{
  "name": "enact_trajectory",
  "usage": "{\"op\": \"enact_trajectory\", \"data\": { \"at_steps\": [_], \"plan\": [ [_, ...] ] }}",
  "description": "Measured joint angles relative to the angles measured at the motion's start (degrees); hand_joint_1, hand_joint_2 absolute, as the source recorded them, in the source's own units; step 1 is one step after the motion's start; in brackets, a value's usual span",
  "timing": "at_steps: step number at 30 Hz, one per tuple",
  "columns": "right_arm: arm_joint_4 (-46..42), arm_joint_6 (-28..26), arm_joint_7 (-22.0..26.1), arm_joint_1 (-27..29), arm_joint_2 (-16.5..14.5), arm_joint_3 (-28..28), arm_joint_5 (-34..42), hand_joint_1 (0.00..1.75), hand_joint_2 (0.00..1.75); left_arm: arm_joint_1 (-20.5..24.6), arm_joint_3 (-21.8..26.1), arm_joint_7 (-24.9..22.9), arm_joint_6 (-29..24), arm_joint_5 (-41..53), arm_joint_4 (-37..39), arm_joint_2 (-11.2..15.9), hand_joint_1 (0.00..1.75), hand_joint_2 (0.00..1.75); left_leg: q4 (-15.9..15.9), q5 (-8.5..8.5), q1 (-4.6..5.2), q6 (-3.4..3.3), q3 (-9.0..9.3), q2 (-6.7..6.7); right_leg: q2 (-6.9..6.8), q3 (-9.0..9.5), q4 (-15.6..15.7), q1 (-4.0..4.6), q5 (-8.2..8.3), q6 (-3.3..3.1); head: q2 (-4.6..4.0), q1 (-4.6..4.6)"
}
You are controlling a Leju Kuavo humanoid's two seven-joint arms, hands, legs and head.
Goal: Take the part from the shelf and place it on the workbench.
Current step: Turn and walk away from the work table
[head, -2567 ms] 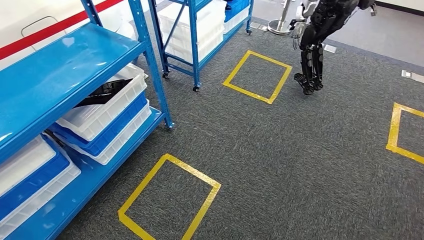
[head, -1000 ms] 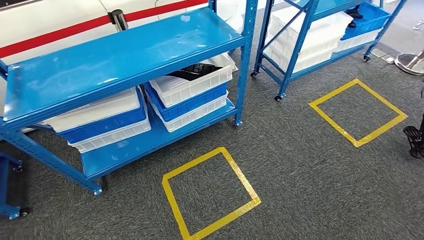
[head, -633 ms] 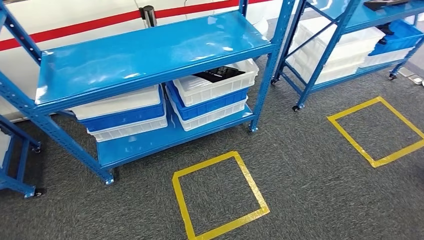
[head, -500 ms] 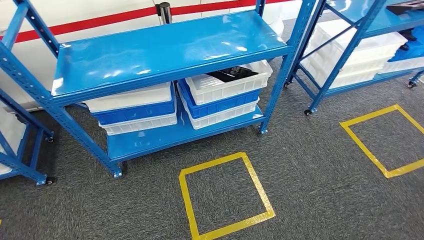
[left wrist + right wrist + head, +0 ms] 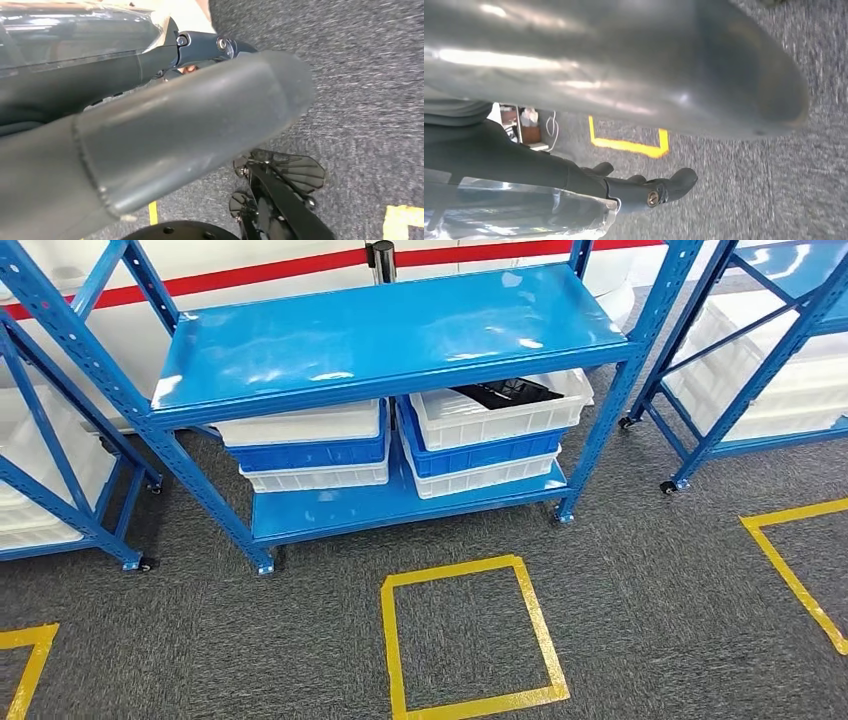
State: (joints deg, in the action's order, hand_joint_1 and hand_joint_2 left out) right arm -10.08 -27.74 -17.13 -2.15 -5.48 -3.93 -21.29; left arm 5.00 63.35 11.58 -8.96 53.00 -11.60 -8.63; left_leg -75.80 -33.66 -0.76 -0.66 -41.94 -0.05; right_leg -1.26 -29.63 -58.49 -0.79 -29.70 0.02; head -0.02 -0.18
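On the blue shelf [image 5: 390, 335], lower level, black part [image 5: 505, 393] in top white bin [image 5: 495, 415], left robot hand [image 5: 165, 135] and right robot hand [image 5: 634, 65] over carpet, grasp cannot be told

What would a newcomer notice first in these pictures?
The blue shelf at the top centre of the head view draws the eye, its top deck bare and shiny. Below it, two stacks of white and blue bins stand side by side; the right one holds a black part. On the carpet in front lies a yellow square.
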Motion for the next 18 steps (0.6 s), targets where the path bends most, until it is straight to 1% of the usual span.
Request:
{"op": "enact_trajectory", "data": {
  "at_steps": [1, 2, 3, 4, 5, 6, 8, 9, 10, 11, 12, 13, 14, 16, 18],
  "plan": [
    [0.00, -0.06, 0.07, -0.03, 0.00, -0.01, 0.02, 0.00, 0.00, -0.02, 0.01, -0.05, -0.01, -0.03, 0.00, -0.02, 0.00, 0.00, 1.48, 1.44, 0.08, -0.38, 0.60, 0.00, -0.24, 0.14, 0.00, 0.20, -0.10, -0.13, 0.00, -0.01],
    [0.00, -0.06, 0.16, -0.08, -0.03, -0.02, 0.02, 0.00, 0.00, -0.02, 0.01, -0.09, -0.01, -0.06, 0.00, -0.02, 0.00, 0.00, 5.02, 3.58, 0.26, -1.02, 2.27, 0.08, -0.42, 0.34, 0.02, 0.41, -0.20, -0.27, 0.00, -0.01],
    [0.00, -0.06, 0.27, -0.11, -0.10, -0.02, 0.02, 0.00, 0.00, 0.00, 0.02, -0.11, -0.02, -0.08, -0.02, 0.01, 0.00, 0.00, 9.20, 5.40, 0.61, -1.90, 4.34, 0.39, -0.54, 0.43, 0.04, 0.50, -0.31, -0.40, 0.00, 0.02],
    [0.00, -0.07, 0.37, -0.16, -0.20, -0.02, 0.02, 0.00, 0.00, 0.03, 0.01, -0.13, -0.03, -0.09, -0.05, 0.08, 0.00, 0.00, 12.86, 6.66, 0.96, -2.70, 6.18, 0.83, -0.64, 0.56, 0.07, 0.77, -0.46, -0.40, 0.00, 0.11],
    [0.00, -0.07, 0.43, -0.19, -0.25, -0.02, 0.02, 0.00, 0.00, 0.08, 0.01, -0.14, -0.04, -0.11, -0.07, 0.08, 0.00, 0.00, 15.12, 7.17, 1.36, -3.32, 7.28, 1.20, -0.75, 0.59, 0.10, 0.79, -0.56, -0.34, 0.00, 0.14],
    [0.00, -0.08, 0.47, -0.23, -0.30, -0.02, 0.02, 0.00, 0.00, 0.12, 0.00, -0.14, -0.06, -0.12, -0.09, 0.08, 0.00, 0.00, 16.01, 7.07, 1.65, -3.70, 7.66, 1.47, -0.87, 0.58, 0.17, 0.75, -0.64, -0.22, 0.00, 0.18],
    [-0.01, -0.09, 0.52, -0.33, -0.38, -0.02, 0.03, 0.00, 0.00, 0.13, 0.00, -0.15, -0.09, -0.13, -0.10, -0.01, 0.00, 0.00, 16.81, 7.25, 1.88, -3.95, 7.98, 1.18, -1.29, 0.85, 0.50, 0.87, -0.72, 0.25, 0.00, 0.07],
    [-0.02, -0.10, 0.54, -0.35, -0.37, -0.03, 0.04, 0.00, 0.00, 0.12, 0.00, -0.15, -0.09, -0.13, -0.10, -0.04, 0.00, 0.00, 17.52, 7.59, 1.85, -3.76, 8.47, 1.00, -1.37, 0.92, 0.51, 0.96, -0.71, 0.52, 0.00, 0.07],
    [-0.02, -0.12, 0.54, -0.31, -0.37, -0.03, 0.05, 0.00, 0.44, 0.11, 0.00, -0.15, -0.09, -0.13, -0.09, -0.08, 0.00, 0.00, 18.23, 7.87, 1.74, -3.26, 9.06, 0.79, -1.32, 1.17, 0.99, 1.09, -0.39, 0.92, 0.00, 0.14],
    [-0.03, -0.14, 0.54, -0.31, -0.31, -0.04, 0.07, 0.00, 0.87, 0.12, 0.00, -0.15, -0.09, -0.13, -0.08, -0.11, 0.00, 0.00, 18.81, 8.12, 1.63, -2.72, 9.59, 0.61, -1.18, 1.50, 1.52, 1.22, -0.31, 0.81, 0.00, 0.25],
    [-0.02, -0.16, 0.55, -0.32, -0.22, -0.04, 0.10, 0.00, 1.31, 0.13, -0.01, -0.15, -0.08, -0.13, -0.07, -0.15, 0.00, 0.00, 18.96, 8.15, 1.67, -2.09, 9.85, 0.46, -0.97, 1.75, 2.05, 1.07, -0.14, 0.56, 0.00, 0.37],
    [-0.02, -0.19, 0.56, -0.37, -0.18, -0.05, 0.14, 0.00, 1.75, 0.14, 0.00, -0.15, -0.08, -0.13, -0.07, -0.17, 0.00, 0.44, 18.97, 8.06, 1.68, -1.79, 9.95, 0.31, -0.89, 2.11, 2.71, 1.07, -0.03, 0.28, 0.00, 0.46],
    [-0.02, -0.20, 0.57, -0.46, -0.11, -0.05, 0.17, 0.00, 1.75, 0.15, 0.00, -0.15, -0.08, -0.13, -0.07, -0.19, 0.00, 0.87, 18.94, 8.02, 1.77, -1.78, 9.93, 0.22, -0.89, 2.27, 2.88, 1.04, -0.22, -0.17, 0.00, 0.47],
    [-0.02, -0.22, 0.60, -0.51, -0.01, -0.07, 0.19, 0.00, 1.75, 0.15, 0.00, -0.15, -0.08, -0.13, -0.07, -0.22, 0.00, 1.75, 18.94, 7.94, 1.86, -1.83, 9.93, 0.17, -0.90, 2.30, 2.91, 0.97, -0.18, -0.17, 0.00, 0.48],
    [-0.02, -0.21, 0.62, -0.47, 0.00, -0.07, 0.15, 0.00, 1.75, 0.15, 0.01, -0.15, -0.07, -0.14, -0.07, -0.22, 0.00, 1.75, 18.93, 7.88, 1.98, -1.93, 9.90, 0.17, -0.89, 2.30, 2.97, 0.87, -0.17, -0.14, 0.00, 0.47]
  ]
}}
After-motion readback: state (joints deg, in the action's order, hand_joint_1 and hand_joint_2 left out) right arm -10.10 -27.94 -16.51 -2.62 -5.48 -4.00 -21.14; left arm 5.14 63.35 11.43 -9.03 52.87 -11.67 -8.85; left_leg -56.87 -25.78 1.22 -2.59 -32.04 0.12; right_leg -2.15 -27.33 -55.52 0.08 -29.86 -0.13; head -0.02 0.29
